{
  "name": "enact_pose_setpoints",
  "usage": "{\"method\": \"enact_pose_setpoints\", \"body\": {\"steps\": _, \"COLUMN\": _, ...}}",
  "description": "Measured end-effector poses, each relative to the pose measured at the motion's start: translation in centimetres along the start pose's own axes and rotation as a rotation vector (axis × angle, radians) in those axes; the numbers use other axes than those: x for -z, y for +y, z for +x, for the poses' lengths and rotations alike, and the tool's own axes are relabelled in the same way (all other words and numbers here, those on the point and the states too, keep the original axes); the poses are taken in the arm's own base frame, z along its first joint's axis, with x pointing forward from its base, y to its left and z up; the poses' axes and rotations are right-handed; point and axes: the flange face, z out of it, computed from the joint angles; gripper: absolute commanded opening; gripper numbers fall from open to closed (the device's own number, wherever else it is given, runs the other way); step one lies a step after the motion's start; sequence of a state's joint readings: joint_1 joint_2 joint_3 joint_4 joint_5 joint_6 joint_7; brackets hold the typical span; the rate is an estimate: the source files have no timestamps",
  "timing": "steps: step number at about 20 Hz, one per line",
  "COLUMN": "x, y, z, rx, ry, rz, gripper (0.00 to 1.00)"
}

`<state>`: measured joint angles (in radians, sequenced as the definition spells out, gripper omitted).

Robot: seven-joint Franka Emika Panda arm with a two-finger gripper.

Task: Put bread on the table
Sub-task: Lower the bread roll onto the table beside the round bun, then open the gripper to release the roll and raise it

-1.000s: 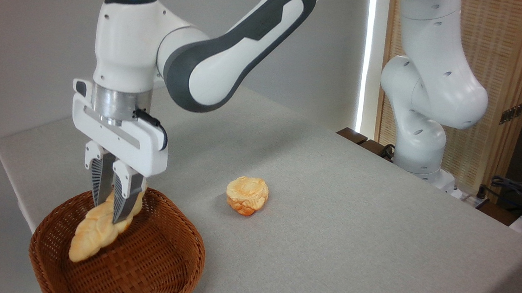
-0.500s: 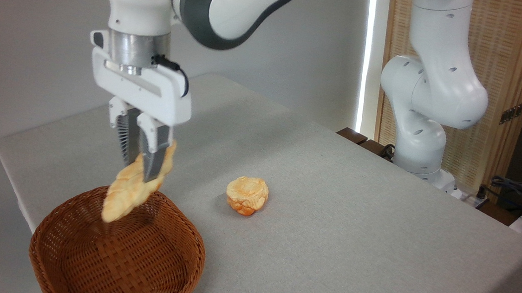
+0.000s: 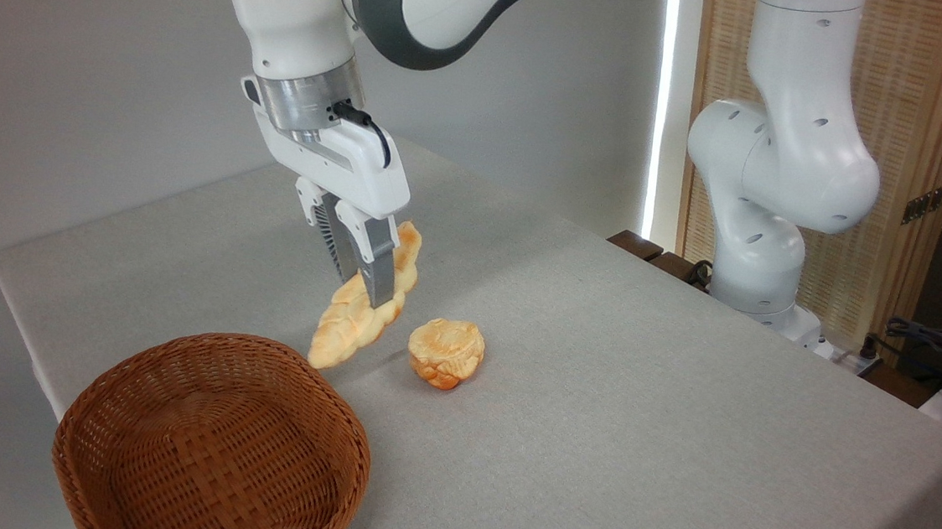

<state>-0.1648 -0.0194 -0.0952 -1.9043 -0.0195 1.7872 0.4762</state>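
Bread (image 3: 364, 315) clamped mid-length in gripper (image 3: 362, 277), hanging tilted above table (image 3: 637, 395), clear of empty basket (image 3: 213, 438), just left of bun (image 3: 446, 352). Remaining: lower, release.

- The arm (image 3: 424, 0) has glossy white shells with dark grey joint bands.
- Small round screw recesses dot the white links.
- A brushed metal ring sits just above the gripper (image 3: 365, 277).
- A thin black cable loops beside that ring.
- The gripper body is white; its fingers (image 3: 378, 270) are grey and ribbed.
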Motion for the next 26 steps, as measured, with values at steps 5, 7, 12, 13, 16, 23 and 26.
{"method": "enact_pose_setpoints", "body": {"steps": 5, "x": -1.7, "y": 2.4, "z": 0.7, "rx": -0.045, "ry": -0.036, "rz": -0.013, "gripper": 1.0}}
{"method": "enact_pose_setpoints", "body": {"steps": 7, "x": -1.9, "y": 2.6, "z": 0.8, "rx": -0.05, "ry": -0.039, "rz": -0.014, "gripper": 1.0}}
{"method": "enact_pose_setpoints", "body": {"steps": 12, "x": -2.6, "y": 2.4, "z": 1.1, "rx": -0.049, "ry": -0.046, "rz": -0.019, "gripper": 1.0}}
{"method": "enact_pose_setpoints", "body": {"steps": 13, "x": -2.6, "y": 2.3, "z": 1.1, "rx": -0.047, "ry": -0.045, "rz": -0.019, "gripper": 1.0}}
{"method": "enact_pose_setpoints", "body": {"steps": 16, "x": -2.4, "y": 1.7, "z": 1.0, "rx": -0.036, "ry": -0.033, "rz": -0.015, "gripper": 1.0}}
{"method": "enact_pose_setpoints", "body": {"steps": 23, "x": -0.9, "y": -0.3, "z": 1.1, "rx": -0.005, "ry": 0.056, "rz": 0.027, "gripper": 1.0}}
{"method": "enact_pose_setpoints", "body": {"steps": 26, "x": 1.2, "y": -3.2, "z": 0.1, "rx": 0.03, "ry": 0.119, "rz": 0.059, "gripper": 1.0}}
